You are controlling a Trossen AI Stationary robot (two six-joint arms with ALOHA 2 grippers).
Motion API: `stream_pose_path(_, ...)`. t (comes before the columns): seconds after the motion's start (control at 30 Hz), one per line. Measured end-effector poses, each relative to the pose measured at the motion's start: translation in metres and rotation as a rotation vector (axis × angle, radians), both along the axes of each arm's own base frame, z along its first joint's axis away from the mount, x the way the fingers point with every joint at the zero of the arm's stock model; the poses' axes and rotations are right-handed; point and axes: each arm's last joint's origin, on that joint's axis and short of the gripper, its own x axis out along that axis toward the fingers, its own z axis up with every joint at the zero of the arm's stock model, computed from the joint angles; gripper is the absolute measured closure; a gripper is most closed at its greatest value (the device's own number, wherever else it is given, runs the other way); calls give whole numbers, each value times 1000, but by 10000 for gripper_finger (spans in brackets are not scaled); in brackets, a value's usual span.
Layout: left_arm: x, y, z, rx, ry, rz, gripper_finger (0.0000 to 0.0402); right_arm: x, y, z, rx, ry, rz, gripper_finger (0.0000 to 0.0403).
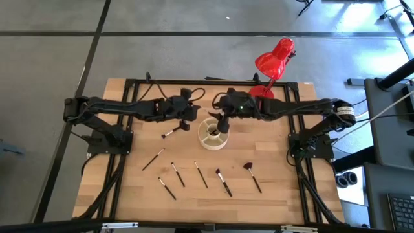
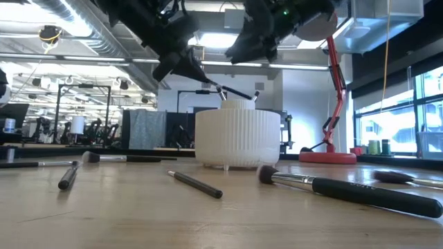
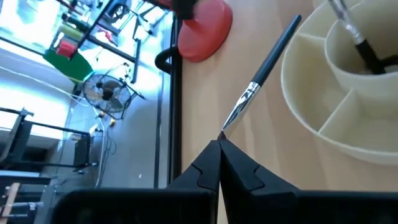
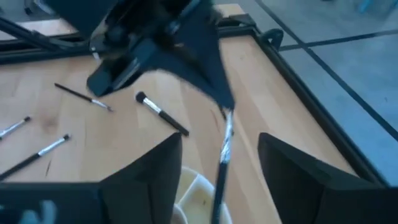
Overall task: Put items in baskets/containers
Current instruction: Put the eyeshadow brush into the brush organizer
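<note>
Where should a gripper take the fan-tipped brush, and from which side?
Grip the fan brush at mid-handle, coming straight down from above. It lies flat on the table, apart from other brushes, so the gripper's fingers can close across the thin handle, sparing the reddish bristles.

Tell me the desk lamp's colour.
Red, shade and base alike; the lamp shows best in the high view.

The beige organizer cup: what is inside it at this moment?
In the organizer cup, at least two dark-handled brushes stand in the central cup. The visible outer compartments look empty; the right gripper above hides the rest.
</note>
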Motion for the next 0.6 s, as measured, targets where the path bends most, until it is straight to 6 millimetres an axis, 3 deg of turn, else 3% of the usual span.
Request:
stream_pose_path(0.17,1,-6,0,22,4,-10,400,5,-9,9,16,60,-18,180)
stream_pose_path(0.6,5,-17,4,26,-47,-22,399,44,-27,4,88,223,8,242)
